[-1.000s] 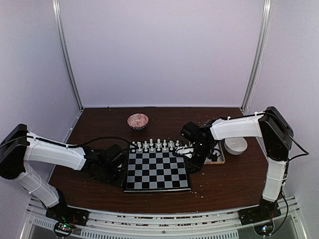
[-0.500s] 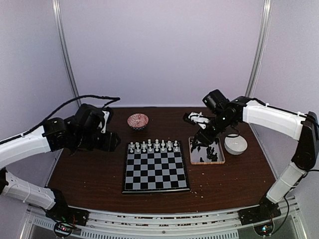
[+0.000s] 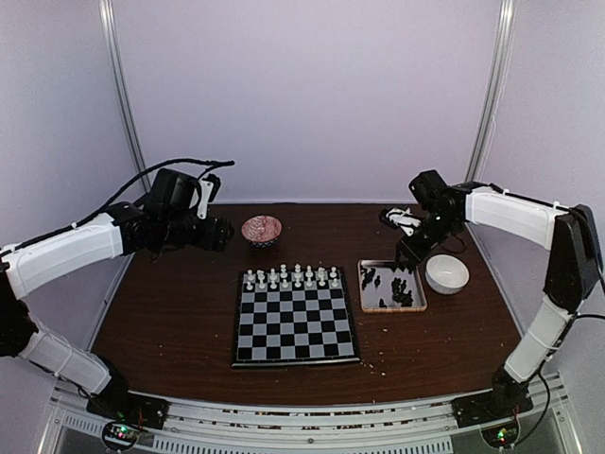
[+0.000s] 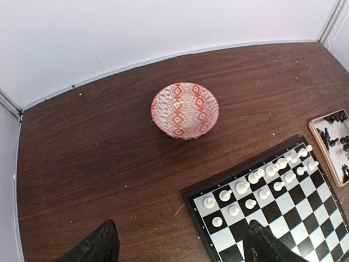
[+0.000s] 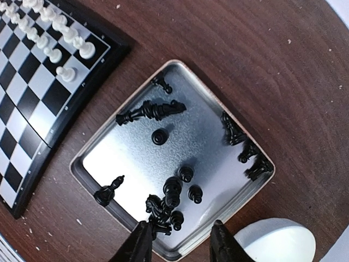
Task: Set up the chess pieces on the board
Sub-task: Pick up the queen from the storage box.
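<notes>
The board (image 3: 297, 326) lies flat in the middle of the table. White chess pieces (image 3: 291, 277) fill its two far rows, also visible in the left wrist view (image 4: 256, 188). Black chess pieces (image 5: 172, 191) lie scattered in a small metal tray (image 3: 363, 288) right of the board, some upright and some toppled. My left gripper (image 3: 214, 233) hangs high over the far left of the table, open and empty, its fingers (image 4: 101, 245) wide apart. My right gripper (image 5: 180, 243) hovers above the tray, open with nothing between its fingers.
A red-patterned bowl (image 3: 262, 230) stands behind the board. A white bowl (image 3: 446, 273) sits right of the tray (image 5: 84, 164). Pale crumbs dot the brown table (image 3: 170, 312) near the board's front edge.
My left arm rose from the table beside the board's left edge and swung back, its gripper opening. My right arm left the board's far right corner and now hangs over the tray.
</notes>
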Robot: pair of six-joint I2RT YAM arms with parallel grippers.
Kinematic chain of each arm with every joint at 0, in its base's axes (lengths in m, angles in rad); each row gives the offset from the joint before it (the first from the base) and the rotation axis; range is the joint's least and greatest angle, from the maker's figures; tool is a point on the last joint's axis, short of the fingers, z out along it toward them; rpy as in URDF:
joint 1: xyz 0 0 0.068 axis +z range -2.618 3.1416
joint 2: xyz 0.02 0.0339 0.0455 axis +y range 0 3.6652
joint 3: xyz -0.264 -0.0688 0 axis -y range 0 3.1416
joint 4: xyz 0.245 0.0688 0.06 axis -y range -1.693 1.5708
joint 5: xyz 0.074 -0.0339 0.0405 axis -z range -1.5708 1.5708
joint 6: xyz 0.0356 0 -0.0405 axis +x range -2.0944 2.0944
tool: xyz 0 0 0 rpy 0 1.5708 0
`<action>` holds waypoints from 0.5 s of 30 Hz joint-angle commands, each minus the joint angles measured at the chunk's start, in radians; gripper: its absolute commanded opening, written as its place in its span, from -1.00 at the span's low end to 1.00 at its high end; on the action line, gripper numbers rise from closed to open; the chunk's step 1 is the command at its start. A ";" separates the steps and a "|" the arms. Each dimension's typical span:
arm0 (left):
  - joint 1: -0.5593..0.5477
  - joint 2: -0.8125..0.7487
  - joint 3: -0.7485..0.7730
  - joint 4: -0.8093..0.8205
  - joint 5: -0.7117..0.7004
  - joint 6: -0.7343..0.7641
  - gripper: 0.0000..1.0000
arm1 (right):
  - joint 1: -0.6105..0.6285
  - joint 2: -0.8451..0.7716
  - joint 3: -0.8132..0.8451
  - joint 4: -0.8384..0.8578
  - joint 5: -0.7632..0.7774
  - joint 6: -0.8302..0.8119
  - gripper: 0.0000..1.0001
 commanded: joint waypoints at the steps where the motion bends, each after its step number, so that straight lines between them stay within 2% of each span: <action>1: 0.049 -0.031 -0.011 0.081 0.056 0.039 0.61 | -0.009 0.073 0.024 -0.028 0.028 -0.005 -0.25; 15: 0.052 -0.031 -0.011 0.070 0.051 0.055 0.63 | -0.010 0.203 0.077 -0.066 0.007 -0.001 -0.27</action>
